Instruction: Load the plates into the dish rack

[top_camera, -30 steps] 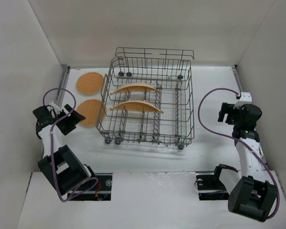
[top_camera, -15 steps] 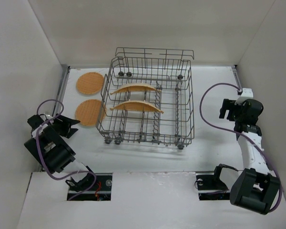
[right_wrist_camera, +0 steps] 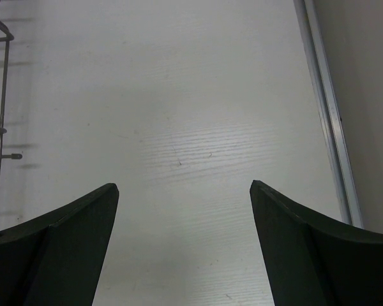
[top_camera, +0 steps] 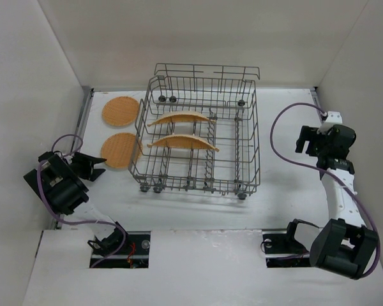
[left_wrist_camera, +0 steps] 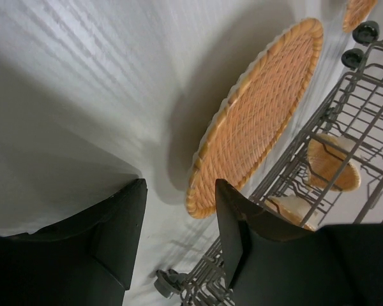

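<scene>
Plates [top_camera: 182,143]: two stand in the rack [top_camera: 256,137], two lie on the table [top_camera: 198,204]; left pincer [left_wrist_camera: 180,185] and right pincer [right_wrist_camera: 184,185] gape empty.

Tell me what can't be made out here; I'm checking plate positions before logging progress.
- Top view: the near plate has its right edge behind the dish rack wires, so contact is unclear.
- Top view: the racked plates appear edge-on through wires; their tine slots are too fine to tell.
- Left wrist: the far plate is cut off by the top edge.
- Right wrist: only a sliver of rack at the left edge; no plates visible.
</scene>
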`<state>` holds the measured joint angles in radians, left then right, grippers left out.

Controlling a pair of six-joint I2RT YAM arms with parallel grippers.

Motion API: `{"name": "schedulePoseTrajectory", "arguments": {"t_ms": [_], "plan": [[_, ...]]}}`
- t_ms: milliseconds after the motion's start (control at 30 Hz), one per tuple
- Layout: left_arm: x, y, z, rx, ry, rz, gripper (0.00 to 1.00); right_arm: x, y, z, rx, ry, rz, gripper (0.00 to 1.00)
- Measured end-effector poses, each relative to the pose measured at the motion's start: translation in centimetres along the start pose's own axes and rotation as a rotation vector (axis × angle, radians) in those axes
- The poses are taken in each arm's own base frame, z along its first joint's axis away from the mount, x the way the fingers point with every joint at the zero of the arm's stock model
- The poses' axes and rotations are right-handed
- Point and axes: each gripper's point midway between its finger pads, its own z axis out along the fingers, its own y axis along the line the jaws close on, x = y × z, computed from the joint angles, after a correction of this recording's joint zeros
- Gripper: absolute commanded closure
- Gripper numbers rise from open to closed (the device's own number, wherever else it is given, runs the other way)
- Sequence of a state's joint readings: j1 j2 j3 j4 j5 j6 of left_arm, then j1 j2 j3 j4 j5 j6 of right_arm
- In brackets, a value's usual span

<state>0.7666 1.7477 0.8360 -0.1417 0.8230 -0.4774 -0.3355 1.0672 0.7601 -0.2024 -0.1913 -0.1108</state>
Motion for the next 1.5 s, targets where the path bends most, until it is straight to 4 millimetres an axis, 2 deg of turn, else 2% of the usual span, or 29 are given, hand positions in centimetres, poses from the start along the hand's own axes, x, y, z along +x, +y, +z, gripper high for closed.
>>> {"name": "schedulePoseTrajectory", "arguments": {"t_ms": [167, 400, 567, 733, 933, 1033, 1200, 1300, 1500], "plan": [[-0.9, -0.9, 1.0, 0.039, 0.027, -0.027, 0.58, 0.1, -0.4, 0.0, 0.008, 0.019, 0.009, 0.10], [-1.3, -1.6, 2.6, 0.074, 0.063, -0.045, 0.71, 1.1, -0.6, 0.0, 0.012, 0.065, 0.020, 0.11], [-0.9, -2.1, 3.5, 0.094, 0.086, -0.040, 0.76, 0.6, -1.0, -0.3, 0.021, 0.064, 0.015, 0.11], [-0.9, -2.2, 3.9, 0.108, 0.091, -0.033, 0.87, -0.1, -1.2, -0.4, 0.026, 0.052, 0.006, 0.11], [-1.0, -2.1, 4.0, 0.132, 0.073, -0.017, 0.98, 0.1, -1.2, -0.5, 0.025, 0.063, 0.004, 0.11], [-1.0, -1.7, 3.2, 0.127, 0.043, -0.020, 1.00, 0.0, -1.2, -0.5, 0.025, 0.062, 0.004, 0.11], [-1.6, -1.4, 0.6, 0.106, -0.063, -0.010, 1.00, 0.2, -1.1, -0.5, 0.024, 0.062, 0.004, 0.10], [-1.9, -2.4, -1.0, 0.105, -0.135, 0.034, 1.00, 0.7, -1.1, -0.4, 0.024, 0.064, 0.004, 0.10], [-2.3, -5.7, -4.6, 0.131, -0.285, 0.172, 1.00, 3.0, -0.8, 0.0, 0.016, 0.083, 0.009, 0.10]]}}
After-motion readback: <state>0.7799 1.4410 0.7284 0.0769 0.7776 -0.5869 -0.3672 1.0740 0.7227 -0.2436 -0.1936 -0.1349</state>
